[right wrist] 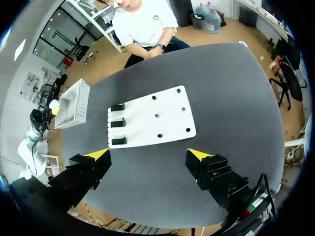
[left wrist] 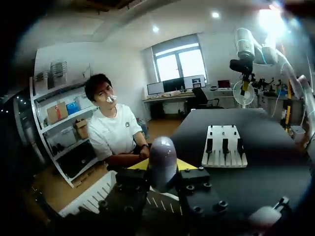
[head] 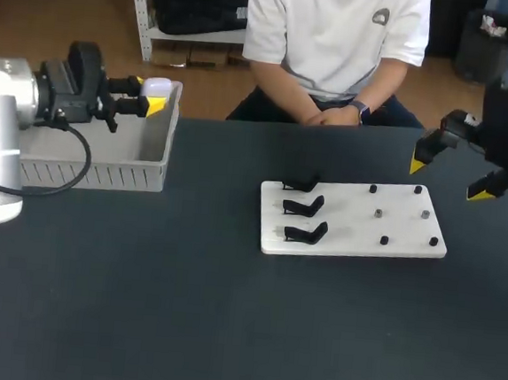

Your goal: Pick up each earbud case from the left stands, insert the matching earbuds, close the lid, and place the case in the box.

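White earbud case (head: 161,86), clamped in the left gripper (head: 147,94), hangs over a corner of the box (head: 95,174), apparently poised for dropping in; well away from the box, the right gripper (head: 448,178) hovers spread wide, holding nothing.

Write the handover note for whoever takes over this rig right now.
Left end effector: shut on a white earbud case, held over the gray box. The lid looks closed.
Right end effector: open, empty, high above the table by the white board.
Done: all three black stands are empty.
Left: lower this case into the box and release it.
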Robot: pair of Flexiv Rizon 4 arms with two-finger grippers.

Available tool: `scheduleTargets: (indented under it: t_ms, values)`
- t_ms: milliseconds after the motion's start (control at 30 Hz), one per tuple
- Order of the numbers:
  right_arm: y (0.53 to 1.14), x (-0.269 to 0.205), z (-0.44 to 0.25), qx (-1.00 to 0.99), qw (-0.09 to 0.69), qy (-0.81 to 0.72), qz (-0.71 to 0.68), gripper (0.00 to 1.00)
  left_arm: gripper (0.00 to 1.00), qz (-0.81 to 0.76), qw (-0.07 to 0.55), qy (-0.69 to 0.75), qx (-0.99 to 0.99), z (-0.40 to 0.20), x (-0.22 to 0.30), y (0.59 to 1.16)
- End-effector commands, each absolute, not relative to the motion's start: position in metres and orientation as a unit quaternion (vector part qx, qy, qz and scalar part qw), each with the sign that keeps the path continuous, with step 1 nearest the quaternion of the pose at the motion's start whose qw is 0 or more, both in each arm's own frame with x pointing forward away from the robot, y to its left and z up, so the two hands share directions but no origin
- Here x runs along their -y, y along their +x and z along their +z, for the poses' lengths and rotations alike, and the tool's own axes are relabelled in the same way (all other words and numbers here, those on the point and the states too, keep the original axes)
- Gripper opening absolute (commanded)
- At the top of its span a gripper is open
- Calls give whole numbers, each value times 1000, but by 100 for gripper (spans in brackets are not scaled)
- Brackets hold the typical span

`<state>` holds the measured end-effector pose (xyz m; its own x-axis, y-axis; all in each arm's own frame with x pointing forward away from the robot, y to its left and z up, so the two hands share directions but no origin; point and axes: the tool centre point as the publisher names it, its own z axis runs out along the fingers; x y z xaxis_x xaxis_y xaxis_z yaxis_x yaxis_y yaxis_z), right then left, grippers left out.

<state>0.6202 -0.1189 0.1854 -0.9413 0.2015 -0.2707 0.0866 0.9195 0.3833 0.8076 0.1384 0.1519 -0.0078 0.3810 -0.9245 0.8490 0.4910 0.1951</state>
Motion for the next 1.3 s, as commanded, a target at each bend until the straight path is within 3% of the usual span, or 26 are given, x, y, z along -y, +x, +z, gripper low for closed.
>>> scheduleTargets:
  t_ms: [33, 633, 667, 700, 1300]
  values:
    - [619, 117, 184, -966, 171, 82, 178, 100, 0, -209, 514, 443, -704, 134, -161, 818]
    - [620, 116, 186, -969, 164, 83, 163, 100, 0, -239, 445, 364, -782, 44, -176, 843]
    - [620, 116, 186, -969, 164, 83, 163, 100, 44, -245, 438, 364, -784, 43, -176, 843]
    - [620, 116, 186, -970, 163, 82, 164, 100, 100, -243, 439, 364, -785, 43, -178, 842]
    - [603, 124, 186, -954, 186, 9, 235, 100, 100, -214, 478, 390, -758, 120, -148, 760]
